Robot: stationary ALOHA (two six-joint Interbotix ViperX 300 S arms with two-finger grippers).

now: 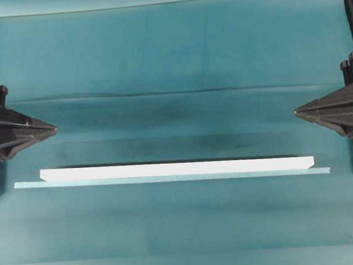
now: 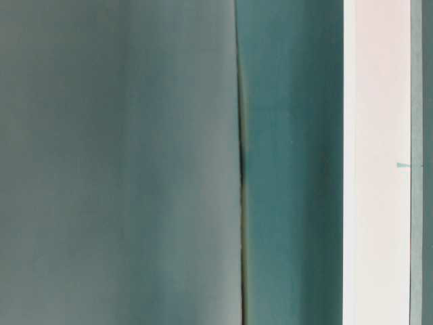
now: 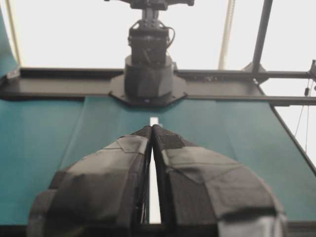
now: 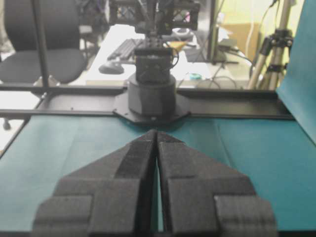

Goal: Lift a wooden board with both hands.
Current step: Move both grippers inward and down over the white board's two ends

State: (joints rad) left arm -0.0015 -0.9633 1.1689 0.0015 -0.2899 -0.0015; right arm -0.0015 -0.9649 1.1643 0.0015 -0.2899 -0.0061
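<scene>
The wooden board is a long white plank lying flat on the teal cloth, spanning most of the overhead view. It also shows in the table-level view as a white band. My left gripper is shut and empty at the left edge, behind the board's left end and apart from it. My right gripper is shut and empty at the right edge, behind the board's right end. In the left wrist view the left gripper has its tips touching, and so does the right gripper in the right wrist view.
A thin pale teal strip lies along the board's near side, a little longer than it. A cloth fold runs across behind the grippers. The opposite arm's base faces each wrist camera. A thin white streak shows past the left fingers.
</scene>
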